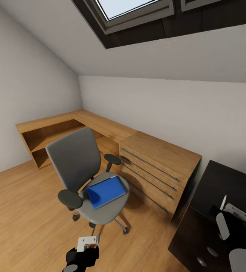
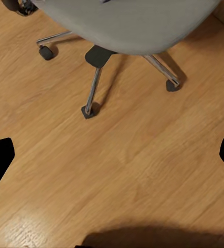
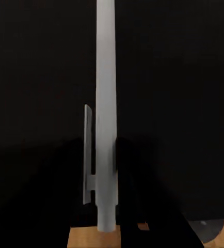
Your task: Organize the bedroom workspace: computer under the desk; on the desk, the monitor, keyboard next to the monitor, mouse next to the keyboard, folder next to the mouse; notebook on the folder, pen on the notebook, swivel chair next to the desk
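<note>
The swivel chair (image 1: 75,158) stands on the wooden floor in the middle of the room. The blue folder (image 1: 105,190) lies flat on its seat. My left gripper (image 1: 75,264) hangs open low in front of the chair, above the floor near the chair's chrome base (image 2: 94,88). At the right, over the black desk (image 1: 228,177), my right gripper (image 1: 219,210) is shut on the white pen (image 1: 223,202), which runs long and close through the right wrist view (image 3: 105,103). The computer, monitor, keyboard, mouse and notebook are out of view.
A light wooden chest of drawers (image 1: 157,166) stands between the chair and the desk, joined to a low wooden corner shelf (image 1: 62,128) along the walls. The desk's drawer front carries round silver knobs (image 1: 202,260). A sloped ceiling with a skylight (image 1: 130,7) hangs overhead.
</note>
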